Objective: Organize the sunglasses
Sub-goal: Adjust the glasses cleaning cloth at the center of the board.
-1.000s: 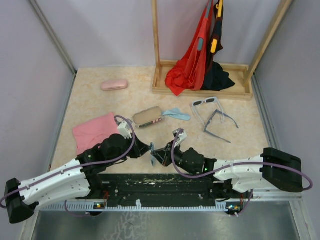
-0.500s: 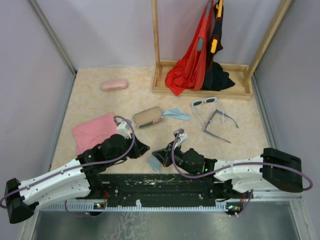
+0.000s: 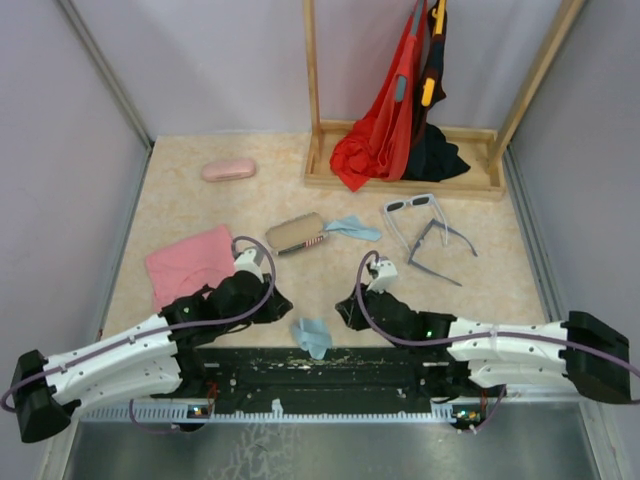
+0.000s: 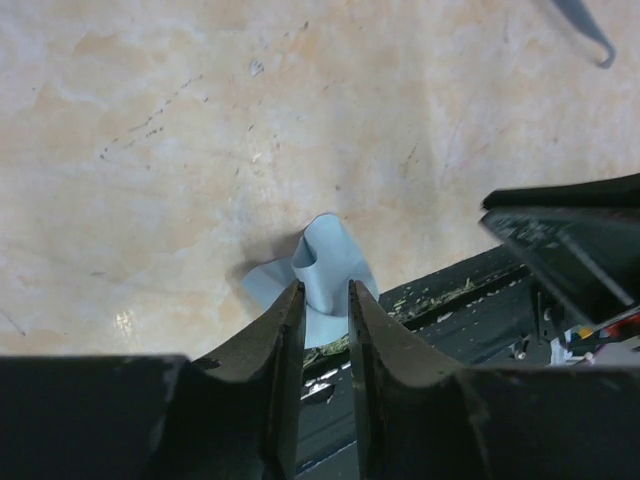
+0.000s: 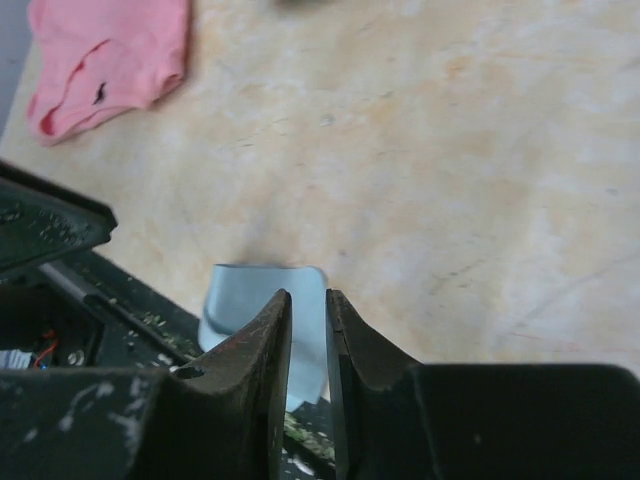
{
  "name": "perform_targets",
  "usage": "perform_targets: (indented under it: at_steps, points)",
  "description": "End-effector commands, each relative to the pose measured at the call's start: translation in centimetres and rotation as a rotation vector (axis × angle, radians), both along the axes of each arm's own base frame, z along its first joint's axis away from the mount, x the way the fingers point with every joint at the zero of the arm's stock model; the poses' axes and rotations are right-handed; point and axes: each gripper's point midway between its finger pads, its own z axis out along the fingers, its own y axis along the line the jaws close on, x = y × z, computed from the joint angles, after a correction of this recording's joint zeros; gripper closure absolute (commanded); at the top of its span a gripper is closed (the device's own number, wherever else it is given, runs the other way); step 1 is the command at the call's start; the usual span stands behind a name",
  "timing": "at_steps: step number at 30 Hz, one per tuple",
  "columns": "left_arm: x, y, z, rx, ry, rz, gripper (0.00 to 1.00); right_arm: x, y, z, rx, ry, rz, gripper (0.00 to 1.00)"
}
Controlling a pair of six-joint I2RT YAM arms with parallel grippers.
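The white-framed sunglasses [image 3: 411, 204] lie right of centre on the worktop [image 3: 180, 210], front running left-right, temples pointing toward the arms. The grey-framed sunglasses [image 3: 437, 248] lie touching them on the near side, skewed diagonally. Left end effector [image 4: 322, 292] and right end effector [image 5: 307, 297]: fingers slightly parted, gripping nothing. A blue cloth [image 3: 313, 335] lies loose between them.

The left gripper [image 4: 322, 292], its jaws narrowly parted, hangs over a crumpled blue cloth [image 4: 325, 262] at the near edge of the marbled table [image 4: 180, 150]; a black arm [image 4: 575, 245] juts in at right.
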Motion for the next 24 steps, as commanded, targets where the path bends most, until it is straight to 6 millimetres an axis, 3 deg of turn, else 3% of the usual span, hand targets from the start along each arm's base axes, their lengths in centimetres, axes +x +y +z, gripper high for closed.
perform_targets:
  at_steps: [1,7,9,18,24]
  points:
    - [-1.5,0.1,-2.1,0.066,0.081,-0.073,0.65,0.2,-3.8,-1.2,-0.069,0.096,-0.077,0.77]
    - [-3.4,-0.7,-3.5,0.046,0.134,-0.148,0.43,-0.3,-5.0,-1.8,0.001,0.123,-0.106,0.75]
    - [-3.9,-1.2,-4.0,0.033,0.155,-0.164,0.4,-0.4,-5.1,-1.9,0.008,0.126,-0.107,0.75]
    - [-3.5,-2.7,-6.0,0.098,0.179,-0.168,0.4,-0.5,-4.4,-2.2,-0.007,0.131,-0.081,0.75]
    - [-1.4,-2.4,-5.8,0.204,0.126,-0.117,0.42,-0.6,-3.7,-2.3,0.007,0.134,-0.06,0.74]
